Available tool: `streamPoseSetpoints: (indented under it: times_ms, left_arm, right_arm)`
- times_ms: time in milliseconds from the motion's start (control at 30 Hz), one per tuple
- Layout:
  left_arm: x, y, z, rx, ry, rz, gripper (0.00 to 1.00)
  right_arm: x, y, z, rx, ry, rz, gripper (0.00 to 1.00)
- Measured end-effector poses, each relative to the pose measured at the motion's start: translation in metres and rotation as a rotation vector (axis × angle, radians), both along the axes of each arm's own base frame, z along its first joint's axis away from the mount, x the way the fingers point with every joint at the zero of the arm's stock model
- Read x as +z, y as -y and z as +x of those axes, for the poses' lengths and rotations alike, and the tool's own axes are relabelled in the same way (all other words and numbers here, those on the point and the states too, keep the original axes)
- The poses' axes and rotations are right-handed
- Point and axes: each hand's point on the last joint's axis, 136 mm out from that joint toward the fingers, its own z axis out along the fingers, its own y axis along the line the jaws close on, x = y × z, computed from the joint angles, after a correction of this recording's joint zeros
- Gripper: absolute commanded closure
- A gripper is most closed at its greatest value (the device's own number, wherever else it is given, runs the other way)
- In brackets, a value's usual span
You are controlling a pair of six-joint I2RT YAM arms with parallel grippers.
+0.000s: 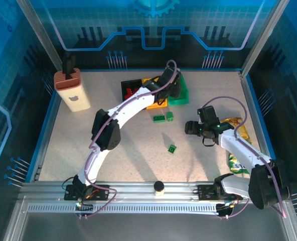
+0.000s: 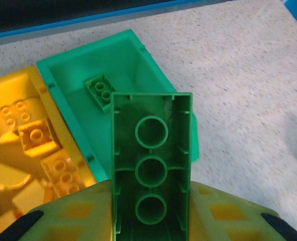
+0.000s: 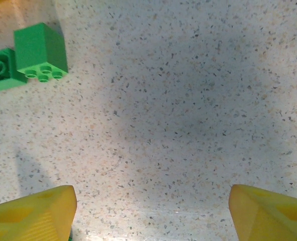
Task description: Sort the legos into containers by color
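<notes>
Legos (image 1: 159,118) sit according to colour, which explains the layout. At the far middle of the bench (image 1: 118,145) the black bin (image 1: 124,84) holds the red bricks (image 1: 131,92). Pressed against its right side, the yellow bin (image 2: 13,88) holds the yellow bricks (image 2: 35,135). Next right is the green bin (image 2: 138,55), with one small green brick (image 2: 101,90) on its floor. The left end effector (image 2: 151,216) is clenched on a long green brick (image 2: 151,150), pinching its long sides with the hollow underside facing the wrist. It hangs over the near end of that bin, apparently so that letting go drops the brick among its own colour. It looks close to the bin's left wall, so a slight nudge inward may be wise. In front of the bins, two green bricks (image 3: 40,50) lie together on the bench and a third (image 1: 172,148) sits nearer the arms, all waiting to be sorted. The right end effector (image 3: 151,216) is released, its fingers spread with nothing between them. It hovers over bare bench just beside the pair, likely ready to fetch one. Snack bags (image 1: 236,130) at the far right play no part.
</notes>
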Motion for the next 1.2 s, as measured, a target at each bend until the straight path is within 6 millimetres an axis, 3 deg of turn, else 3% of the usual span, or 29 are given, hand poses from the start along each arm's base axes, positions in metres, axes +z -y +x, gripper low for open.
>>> streamPoseSetpoints:
  times_ms: [67,100,133,167,233,400,600,700,800,900,1100,1200]
  left_arm:
    - [-0.010,0.000,0.017,0.002,0.000,0.004,0.61]
    - [-0.015,0.000,0.024,0.001,0.002,0.004,0.54]
    - [-0.018,0.000,0.030,-0.003,0.004,0.003,0.45]
    - [-0.021,0.001,0.036,-0.008,0.007,0.001,0.27]
    - [-0.025,0.001,0.040,-0.018,0.004,0.002,0.12]
    - [-0.013,0.004,0.035,-0.058,0.013,-0.006,0.07]
    - [0.020,-0.016,-0.010,-0.093,0.012,0.004,0.07]
    - [0.045,-0.032,-0.038,-0.098,0.044,-0.018,0.07]
    - [0.054,-0.052,-0.067,-0.098,0.063,-0.037,0.07]
    - [0.042,-0.073,-0.094,-0.084,0.049,-0.048,0.08]
    - [-0.014,-0.112,-0.146,-0.053,-0.047,-0.019,0.08]
    - [-0.027,-0.131,-0.169,-0.030,-0.066,-0.017,0.09]
  right_arm:
    - [0.004,0.000,-0.001,0.000,0.012,0.005,0.20]
    - [0.006,0.000,-0.002,0.000,0.016,0.006,0.20]
    - [0.007,0.000,-0.003,0.001,0.018,0.007,0.20]
    - [0.007,0.000,-0.004,0.001,0.019,0.010,0.20]
    - [0.009,0.000,-0.005,-0.001,0.021,0.014,0.20]
    - [0.010,-0.001,-0.008,0.002,0.020,0.028,0.19]
    - [0.007,-0.006,-0.011,0.020,0.010,0.033,0.19]
    - [0.001,-0.016,-0.012,0.061,-0.009,0.043,0.19]
    - [-0.006,-0.032,-0.014,0.133,-0.036,0.024,0.18]
    - [-0.008,-0.050,-0.011,0.214,-0.055,-0.003,0.18]
    - [0.006,-0.089,0.011,0.362,-0.025,-0.045,0.16]
    - [0.009,-0.109,0.026,0.425,-0.026,-0.056,0.15]
